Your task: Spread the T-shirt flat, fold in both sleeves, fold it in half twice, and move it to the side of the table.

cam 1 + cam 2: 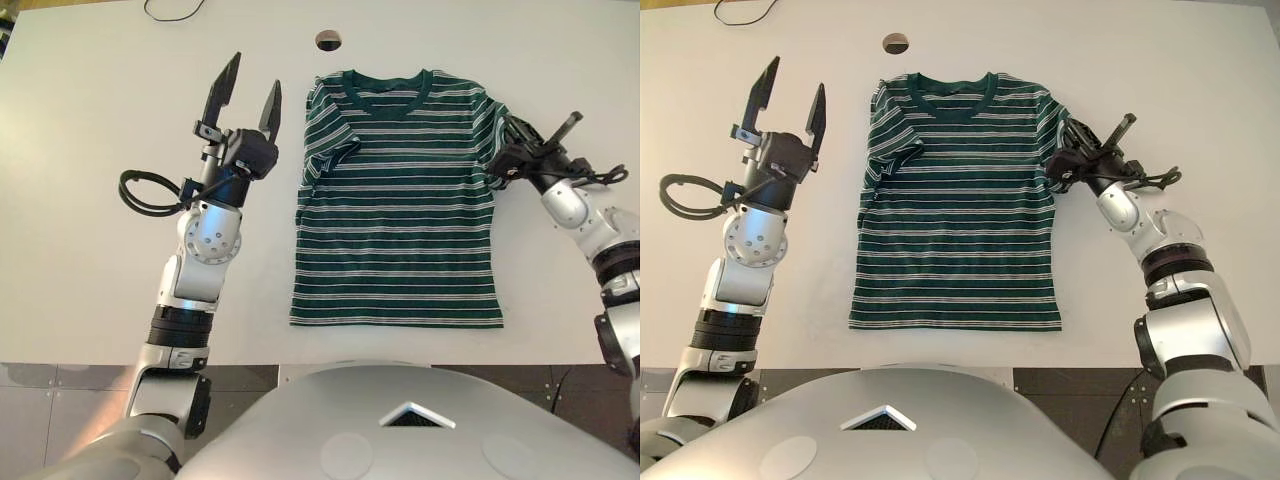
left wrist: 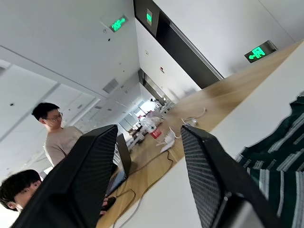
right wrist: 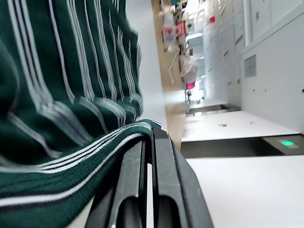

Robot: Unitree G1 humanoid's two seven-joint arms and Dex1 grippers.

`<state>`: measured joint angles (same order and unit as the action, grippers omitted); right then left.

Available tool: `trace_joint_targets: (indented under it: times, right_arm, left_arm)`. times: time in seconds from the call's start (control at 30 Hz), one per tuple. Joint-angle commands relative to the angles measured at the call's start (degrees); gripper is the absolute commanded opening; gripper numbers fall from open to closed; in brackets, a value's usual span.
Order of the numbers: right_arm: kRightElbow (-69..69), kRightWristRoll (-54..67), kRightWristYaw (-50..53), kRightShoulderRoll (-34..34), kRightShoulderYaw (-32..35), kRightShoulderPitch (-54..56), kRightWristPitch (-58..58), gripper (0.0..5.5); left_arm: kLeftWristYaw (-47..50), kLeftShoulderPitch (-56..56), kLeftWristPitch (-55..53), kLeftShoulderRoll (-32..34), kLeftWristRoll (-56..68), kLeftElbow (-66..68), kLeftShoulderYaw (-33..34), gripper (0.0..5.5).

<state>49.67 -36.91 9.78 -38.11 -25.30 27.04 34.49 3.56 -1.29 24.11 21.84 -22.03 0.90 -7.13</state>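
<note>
The T-shirt (image 1: 400, 200) lies spread on the white table (image 1: 100, 120), collar away from the robot and hem toward it, its body smooth. It sits between the two grippers.

The left gripper (image 1: 252, 85) hangs above the table with its two fingers (image 2: 209, 171) wide apart and nothing between them. The shirt's near shoulder is just off to its inner side, apart from it. That sleeve (image 1: 332, 150) is already turned in over the chest, with a slanted crease beside the gripper.

The right gripper (image 1: 508, 152) is down at the shirt's other shoulder, its fingers (image 3: 164, 190) pressed close together. In the right wrist view the striped hem of the right sleeve (image 1: 497, 118) drapes over their tips, so I judge it is pinching that sleeve. From that gripper the rest of the shirt stretches inward across the table.

By my reading, spreading is done, one sleeve fold is done, and the second sleeve is in hand but not yet laid over. Both halvings and the move to the table's side are left to do.

A round hole (image 1: 328, 39) in the table lies beyond the collar, ahead of the left gripper
</note>
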Motion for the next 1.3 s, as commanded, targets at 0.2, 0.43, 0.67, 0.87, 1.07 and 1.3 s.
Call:
trace_joint_targets:
  times: [0.2,0.43,0.67,0.87,1.07,1.3]
  right_arm:
    - [-10.1,1.0,-3.5,-0.6,2.8,-4.3,-2.4,0.11]
    - [-19.4,1.2,-6.4,-1.8,6.4,-5.9,-4.3,0.11]
    - [-14.3,1.4,-8.6,-3.4,8.5,-1.7,-5.1,0.11]
    - [-18.0,0.6,-11.8,-0.7,5.9,-3.1,-3.9,0.11]
    - [-17.6,-1.2,-13.7,1.1,3.0,-3.2,-3.5,0.11]
    - [-17.1,-2.2,-15.2,3.1,0.7,-2.9,-3.2,0.11]
  left_arm:
    - [-1.2,1.5,1.0,-0.6,1.1,1.7,0.5,2.50]
    - [-1.5,1.8,0.9,-1.0,1.4,2.6,0.4,2.50]
    - [-1.5,2.9,1.0,-1.2,1.9,2.7,0.8,2.50]
    - [-2.1,3.9,0.8,-1.0,2.2,2.3,1.1,2.50]
    - [-2.5,5.5,0.7,-0.9,2.1,1.3,1.3,2.50]
    - [-3.1,6.6,0.5,-1.0,2.4,0.5,1.8,2.50]
